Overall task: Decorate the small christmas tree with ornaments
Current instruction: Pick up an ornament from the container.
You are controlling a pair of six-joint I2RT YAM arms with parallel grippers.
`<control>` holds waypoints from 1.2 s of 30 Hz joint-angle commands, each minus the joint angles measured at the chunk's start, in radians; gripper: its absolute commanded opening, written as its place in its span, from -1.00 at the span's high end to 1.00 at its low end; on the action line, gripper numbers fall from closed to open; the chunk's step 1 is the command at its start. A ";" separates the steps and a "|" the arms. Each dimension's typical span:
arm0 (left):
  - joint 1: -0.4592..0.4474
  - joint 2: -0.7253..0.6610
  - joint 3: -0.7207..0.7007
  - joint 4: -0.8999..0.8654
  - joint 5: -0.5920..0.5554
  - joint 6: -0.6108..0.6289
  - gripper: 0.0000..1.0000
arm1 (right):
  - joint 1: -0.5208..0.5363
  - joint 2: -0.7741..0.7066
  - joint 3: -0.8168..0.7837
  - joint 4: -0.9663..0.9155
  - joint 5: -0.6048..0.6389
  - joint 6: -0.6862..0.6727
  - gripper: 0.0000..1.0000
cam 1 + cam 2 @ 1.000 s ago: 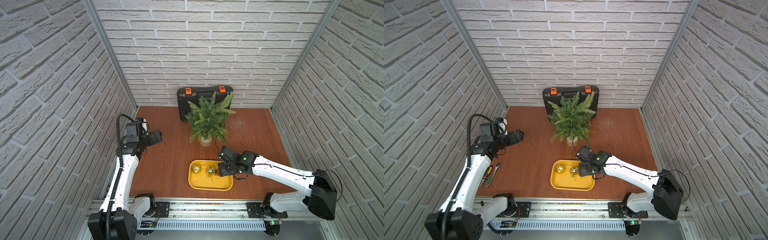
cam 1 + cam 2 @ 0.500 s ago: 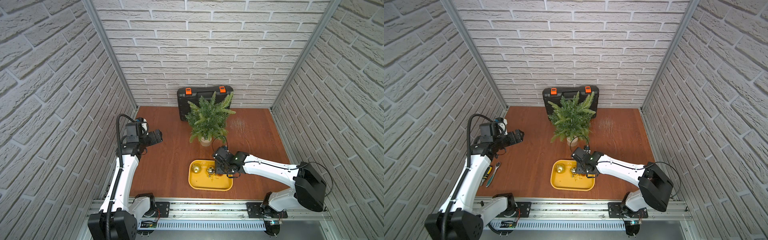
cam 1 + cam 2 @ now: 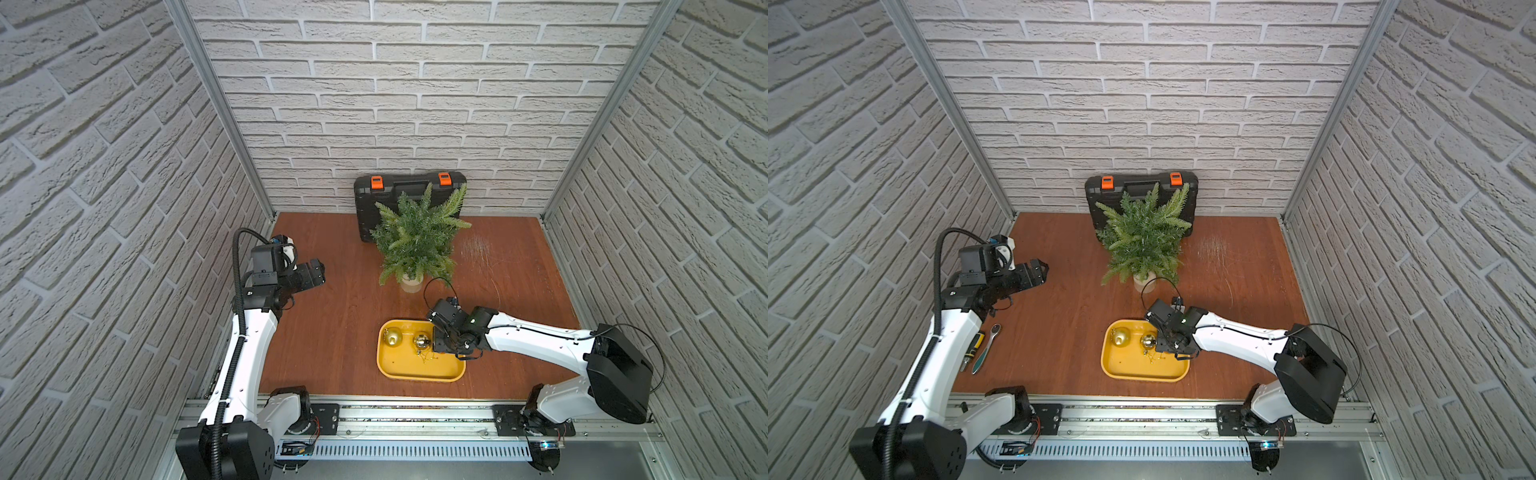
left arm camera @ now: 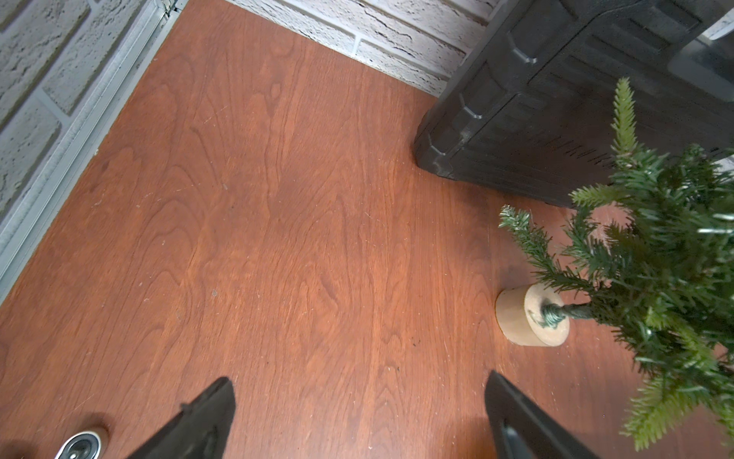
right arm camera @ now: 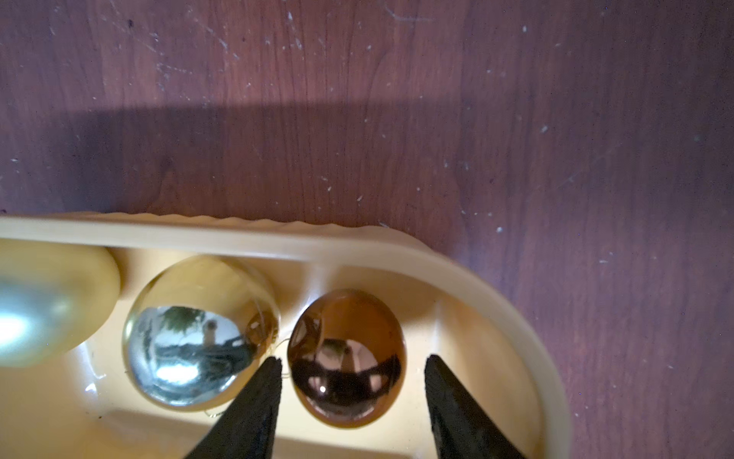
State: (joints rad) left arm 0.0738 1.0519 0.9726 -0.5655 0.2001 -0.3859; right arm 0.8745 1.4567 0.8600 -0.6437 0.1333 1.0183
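Note:
The small christmas tree (image 3: 417,241) (image 3: 1144,241) stands on its beige base (image 4: 532,316) at the back middle, bare of ornaments. In the yellow tray (image 3: 415,372) (image 5: 278,238) lie a gold ornament (image 3: 392,336) (image 5: 47,306), a mirror-like one (image 3: 421,341) (image 5: 198,330) and a copper one (image 5: 346,357). My right gripper (image 5: 352,358) (image 3: 442,345) is down in the tray's right end, open, its fingers on either side of the copper ornament, with a gap on one side. My left gripper (image 4: 358,376) (image 3: 318,272) hangs open and empty over the bare floor, left of the tree.
A black case (image 3: 409,195) with orange latches leans on the back wall behind the tree. A screwdriver (image 3: 971,351) and a ratchet (image 3: 986,349) lie by the left arm. Brick walls close in three sides.
My right gripper has moved left and down into the tray's right end, its jaws narrowing a little around the copper ornament. The left arm has stayed still.

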 commanded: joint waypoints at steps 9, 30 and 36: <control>0.008 0.004 -0.015 0.011 0.012 0.007 -0.96 | 0.008 0.049 -0.012 0.054 -0.018 0.017 -0.19; 0.009 0.015 -0.015 0.017 0.027 0.003 -0.96 | 0.008 0.081 -0.020 0.103 0.023 0.005 -0.14; 0.009 0.017 -0.017 0.015 0.027 0.003 -0.97 | 0.008 0.091 -0.018 0.118 0.044 0.003 -0.14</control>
State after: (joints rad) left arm 0.0738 1.0637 0.9726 -0.5648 0.2123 -0.3862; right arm 0.8745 1.5379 0.8536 -0.5495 0.1436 1.0176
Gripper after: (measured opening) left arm 0.983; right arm 0.569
